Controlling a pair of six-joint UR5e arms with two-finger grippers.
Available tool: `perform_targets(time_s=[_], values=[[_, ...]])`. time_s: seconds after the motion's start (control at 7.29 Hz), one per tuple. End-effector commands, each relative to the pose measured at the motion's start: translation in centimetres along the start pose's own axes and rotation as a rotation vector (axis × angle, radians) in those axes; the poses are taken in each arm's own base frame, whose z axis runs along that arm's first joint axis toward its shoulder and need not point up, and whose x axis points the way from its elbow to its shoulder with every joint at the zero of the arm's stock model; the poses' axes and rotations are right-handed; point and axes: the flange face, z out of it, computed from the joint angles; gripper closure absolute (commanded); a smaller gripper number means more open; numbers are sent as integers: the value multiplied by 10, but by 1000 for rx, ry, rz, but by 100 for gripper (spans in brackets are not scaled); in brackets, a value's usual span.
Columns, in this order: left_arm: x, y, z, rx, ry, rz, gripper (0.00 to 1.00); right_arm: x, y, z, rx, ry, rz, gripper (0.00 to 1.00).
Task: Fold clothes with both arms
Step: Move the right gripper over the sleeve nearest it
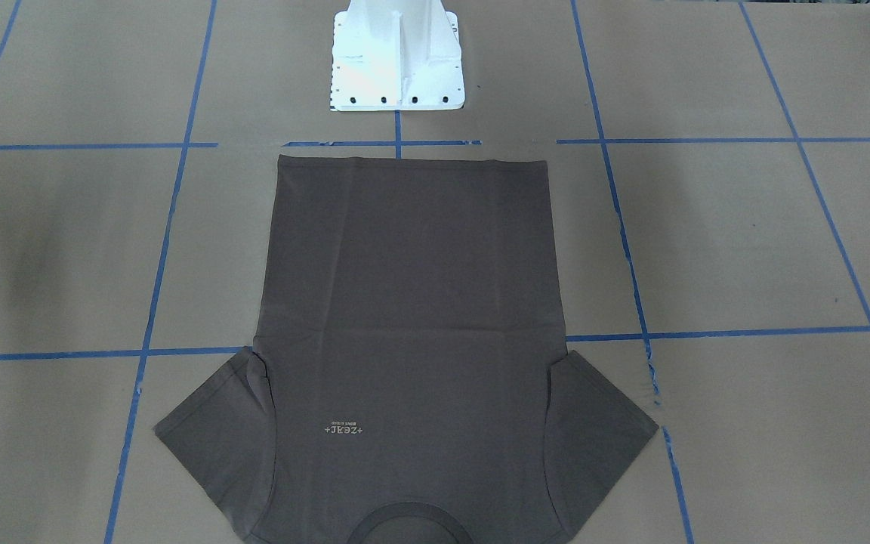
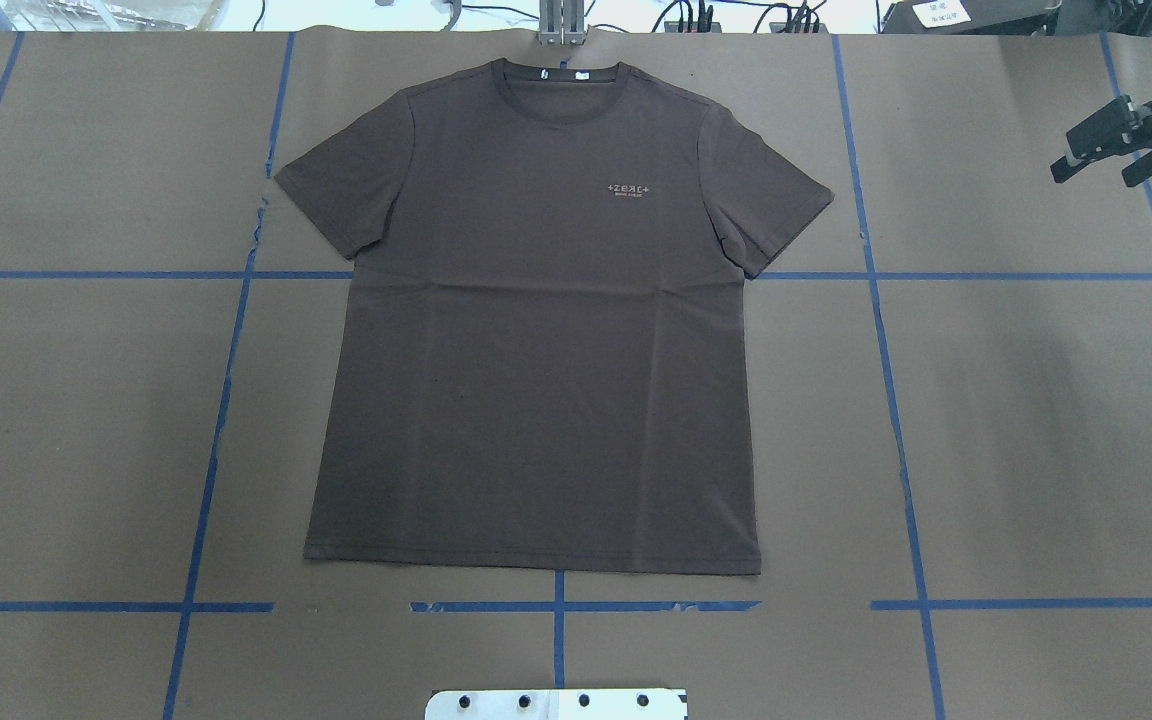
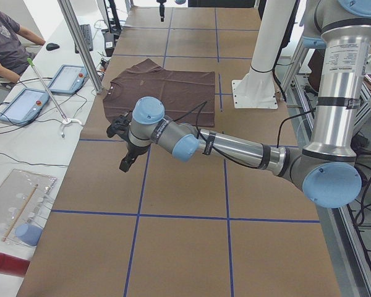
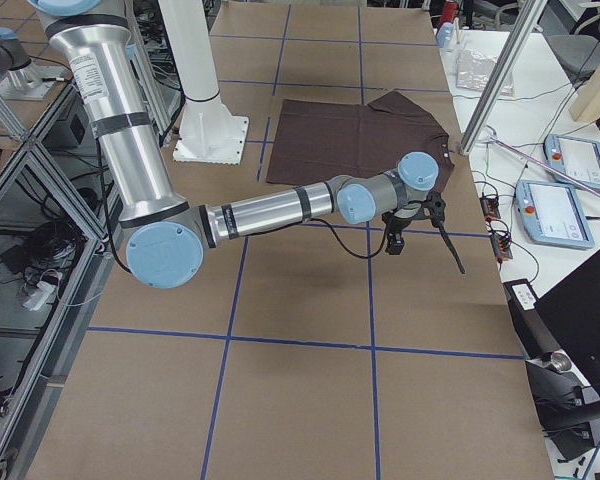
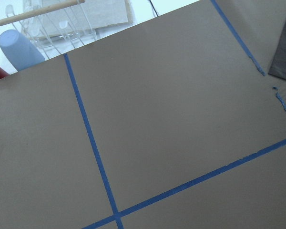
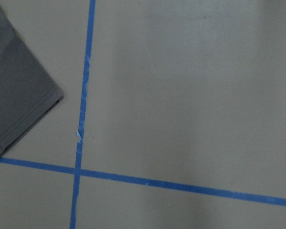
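Right gripper [image 2: 1101,160] has its two black fingers spread apart and grasps nothing. It hangs above the table, well apart from the shirt, off the sleeve on the robot's right. Left gripper [image 3: 125,148] appears only in the side view from the robot's left, with its fingers spread apart. It hangs above the table near the opposite sleeve.

1. T-shirt [image 2: 536,330]: dark brown-grey, laid flat and fully spread at the middle of the table, front side up. Both short sleeves are extended outward. The hem [image 2: 532,560] lies on the robot's side and the collar [image 2: 558,95] at the far edge. Small pale lettering [image 2: 632,189] sits on the chest.
2. Wrist views: the right one shows a sleeve corner at its left border and the left one a sliver of fabric at its right border.
3. Right arm [image 4: 270,210] and left arm [image 3: 235,148]: each reaches out low over the table, one on either side of the shirt.
4. Table [image 2: 1036,420]: covered in brown paper and divided by a grid of blue tape [image 2: 891,400].
5. Pedestal [image 1: 397,57]: white, standing just beyond the hem.
6. Side bench: two tablets [image 3: 46,90] lie there, with a seated person [image 3: 6,40] behind them.
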Motion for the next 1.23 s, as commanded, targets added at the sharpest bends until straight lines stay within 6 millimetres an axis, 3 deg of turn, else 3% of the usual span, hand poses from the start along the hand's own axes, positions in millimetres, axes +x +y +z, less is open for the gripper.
perform_targets(time_s=[0.0,0.14,0.27,0.55,0.82,0.96,1.1], values=[[11,-11,5,3,13,-15,0,-23,-62,42,80,26,-52,0],[12,-14,4,6,15,-12,0,-54,-74,65,138,80,-7,0],[14,-16,2,11,16,-7,0,-79,-74,84,192,96,60,0],[15,-21,2,14,16,-5,0,-93,-67,105,173,85,81,0],[18,-30,0,17,18,-3,0,-120,-54,134,143,78,87,0],[18,-30,0,17,18,-2,0,-146,-60,140,156,80,102,0],[17,-30,1,17,18,-2,0,-175,-70,162,173,112,113,0]])
